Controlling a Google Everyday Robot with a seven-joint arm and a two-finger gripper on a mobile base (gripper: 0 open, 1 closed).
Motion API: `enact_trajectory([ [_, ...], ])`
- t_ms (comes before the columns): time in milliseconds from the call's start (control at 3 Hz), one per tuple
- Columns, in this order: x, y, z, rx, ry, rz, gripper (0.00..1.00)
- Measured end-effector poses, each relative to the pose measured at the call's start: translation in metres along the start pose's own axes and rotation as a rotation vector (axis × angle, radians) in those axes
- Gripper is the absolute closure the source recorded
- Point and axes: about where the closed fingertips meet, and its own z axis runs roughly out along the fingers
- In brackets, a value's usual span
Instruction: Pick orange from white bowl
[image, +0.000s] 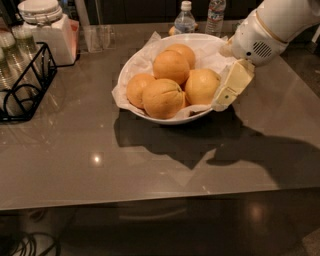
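Item: orange (201, 86), large, pale yellow-orange. Loc.: right side of white bowl (165, 119), on crumpled paper liner (148, 52), touching creased orange (162, 98) at front. 3 more oranges in bowl, rear and left.
Gripper (223, 76): at bowl's right rim, just beside the orange, not holding it. Fingers spread; near finger (232, 84) angled down over rim, far one mostly hidden.
Surface: grey tabletop (150, 165).
Misc., back edge: 2 water bottles (185, 19), lidded jar (47, 27). Black wire rack (27, 82) at left.
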Motion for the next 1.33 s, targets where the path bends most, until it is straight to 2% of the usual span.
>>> enact_trajectory([
  [667,-0.016,-0.018,0.027,-0.047,-0.028,0.019,0.03],
  [1000,-0.015,-0.023,0.038,-0.065,-0.031,0.042,0.05],
  [1333,-0.018,-0.028,0.033,-0.052,-0.003,0.039,0.04],
])
